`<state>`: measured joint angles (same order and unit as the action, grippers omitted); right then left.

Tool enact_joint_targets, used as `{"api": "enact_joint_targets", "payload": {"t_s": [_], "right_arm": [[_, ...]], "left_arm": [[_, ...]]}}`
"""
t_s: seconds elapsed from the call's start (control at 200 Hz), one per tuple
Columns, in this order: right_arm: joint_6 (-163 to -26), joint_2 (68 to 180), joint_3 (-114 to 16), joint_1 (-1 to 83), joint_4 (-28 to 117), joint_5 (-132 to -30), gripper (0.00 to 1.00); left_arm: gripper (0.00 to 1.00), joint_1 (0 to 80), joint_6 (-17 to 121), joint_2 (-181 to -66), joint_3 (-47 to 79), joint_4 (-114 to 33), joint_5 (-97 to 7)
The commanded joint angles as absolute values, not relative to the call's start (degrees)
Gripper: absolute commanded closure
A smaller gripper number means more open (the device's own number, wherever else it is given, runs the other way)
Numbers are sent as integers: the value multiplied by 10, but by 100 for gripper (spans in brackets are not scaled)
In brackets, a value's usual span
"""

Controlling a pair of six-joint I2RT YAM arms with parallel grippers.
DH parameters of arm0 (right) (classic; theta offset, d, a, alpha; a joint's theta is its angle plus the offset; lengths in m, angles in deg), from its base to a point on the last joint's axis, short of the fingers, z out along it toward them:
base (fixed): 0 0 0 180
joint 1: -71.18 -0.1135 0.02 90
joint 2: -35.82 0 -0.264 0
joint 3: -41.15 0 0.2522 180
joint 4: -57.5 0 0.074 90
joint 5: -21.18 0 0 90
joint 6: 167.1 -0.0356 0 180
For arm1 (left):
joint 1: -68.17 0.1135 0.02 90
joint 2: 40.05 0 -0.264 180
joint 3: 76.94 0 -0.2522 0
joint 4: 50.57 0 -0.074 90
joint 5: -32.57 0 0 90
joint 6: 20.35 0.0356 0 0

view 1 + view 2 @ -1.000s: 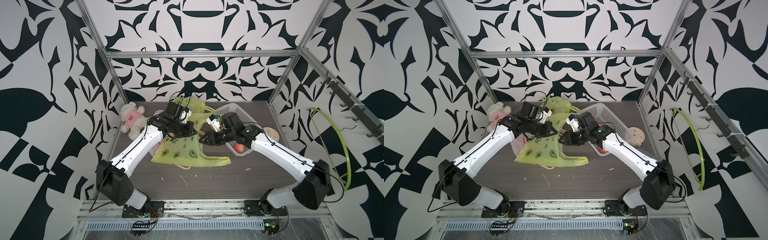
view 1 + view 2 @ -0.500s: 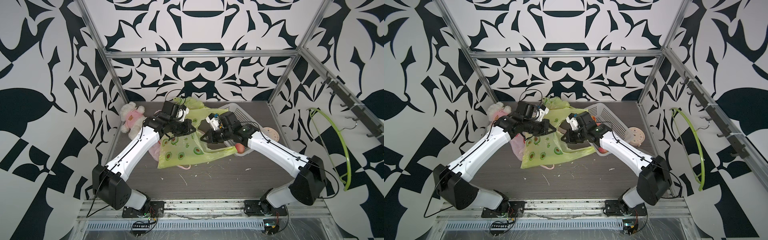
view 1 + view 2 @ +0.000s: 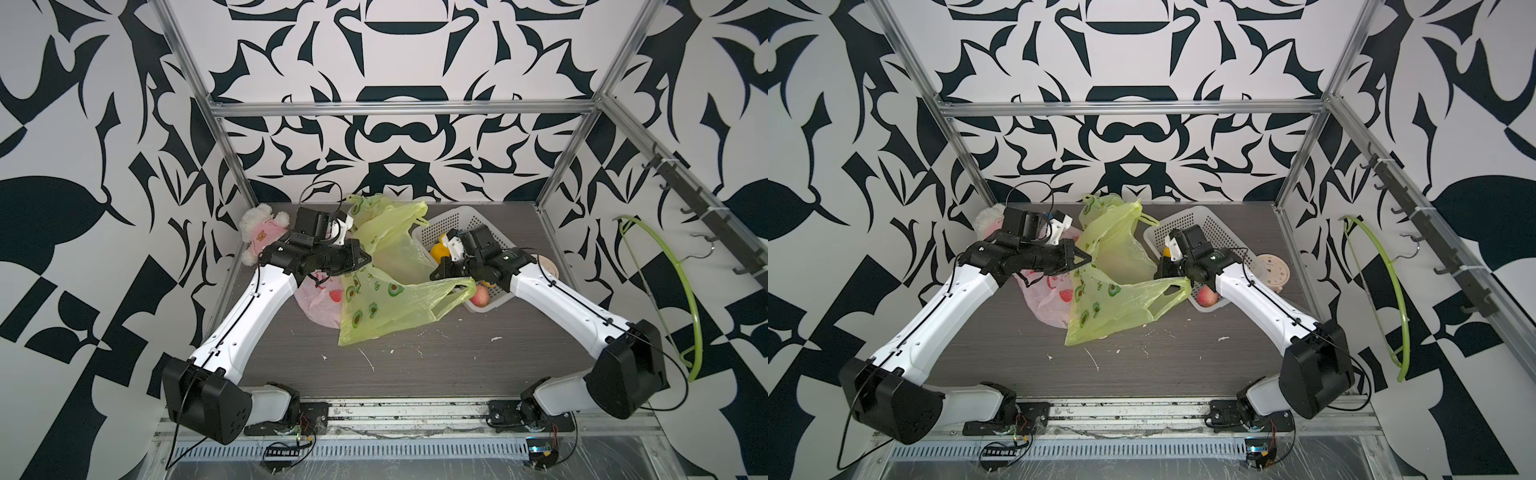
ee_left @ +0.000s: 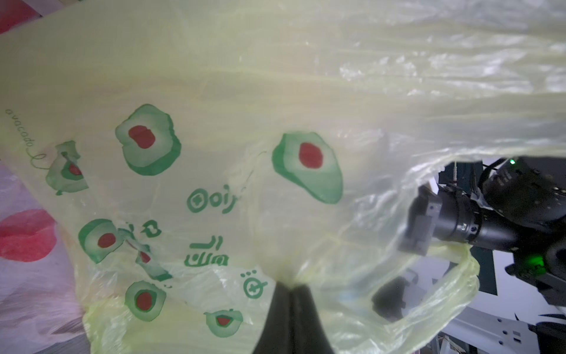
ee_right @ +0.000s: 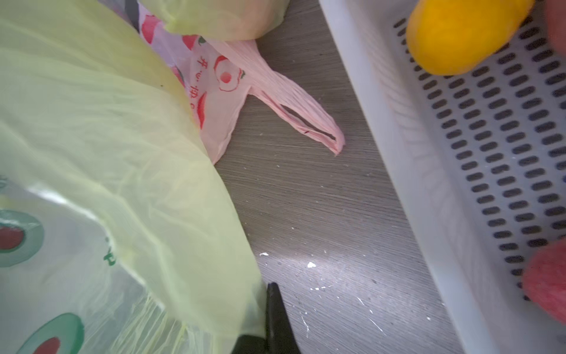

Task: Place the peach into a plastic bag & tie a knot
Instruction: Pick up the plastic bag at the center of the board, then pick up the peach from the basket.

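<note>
Left tool [image 3: 365, 261] and right tool [image 3: 435, 274] both clenched on avocado-print bag [image 3: 386, 307].
Peach [image 3: 478, 297] lies in white basket [image 3: 446, 216] near surface's right edge.

Both top views are taken from high above the front edge, tilted down; whole table [image 3: 415, 374] and both arms are covered, framing nearly identical. Left wrist view is pressed close onto the yellow-green bag [image 4: 214, 92], left claw [image 4: 291, 286] at frame edge. Right wrist view is aimed down, close: same bag, table, basket [image 5: 404, 153].
</note>
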<state>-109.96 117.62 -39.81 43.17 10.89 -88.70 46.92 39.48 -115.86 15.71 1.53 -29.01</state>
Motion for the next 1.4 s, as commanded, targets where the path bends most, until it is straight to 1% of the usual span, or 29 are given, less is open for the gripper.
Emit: {"api": "enact_joint_targets", "payload": {"t_s": [0.0, 0.06, 0.115, 0.195, 0.33, 0.44, 0.53, 0.68, 0.69, 0.71, 0.76, 1.01, 1.265, 1.37, 1.395], "right_arm": [[-1065, 1140, -424, 436, 72, -845, 81], [-1050, 1123, -446, 450, 45, -832, 70], [-1042, 1110, -461, 474, 29, -848, 61], [-1024, 1093, -476, 503, 1, -851, 57], [-990, 1096, -496, 548, -44, -803, 53], [-973, 1167, -524, 588, -53, -784, 49], [-966, 1244, -559, 594, -46, -745, 45], [-964, 1359, -625, 595, -16, -723, 38], [-964, 1367, -631, 596, -16, -723, 37], [-964, 1382, -641, 596, -14, -723, 30], [-964, 1416, -666, 596, -14, -727, 27], [-967, 1543, -758, 597, -22, -709, 27], [-968, 1609, -811, 599, -38, -702, 30], [-967, 1613, -808, 600, -33, -701, 35], [-967, 1613, -807, 600, -30, -702, 38]], "left_arm": [[100, 473, 406, -1159, 169, 2, -261], [100, 473, 406, -1164, 170, -7, -256], [100, 473, 404, -1167, 171, -18, -251], [100, 474, 404, -1175, 167, -27, -246], [100, 474, 404, -1189, 162, -41, -228], [100, 474, 404, -1199, 162, -51, -222], [100, 474, 405, -1208, 163, -53, -218], [100, 474, 401, -1215, 169, -64, -208], [100, 474, 401, -1215, 169, -65, -208], [100, 474, 400, -1216, 170, -66, -207], [100, 474, 397, -1216, 173, -70, -206], [100, 474, 390, -1210, 183, -73, -205], [100, 474, 383, -1206, 194, -73, -210], [100, 473, 379, -1211, 192, -77, -209], [100, 474, 379, -1212, 191, -77, -209]]}}
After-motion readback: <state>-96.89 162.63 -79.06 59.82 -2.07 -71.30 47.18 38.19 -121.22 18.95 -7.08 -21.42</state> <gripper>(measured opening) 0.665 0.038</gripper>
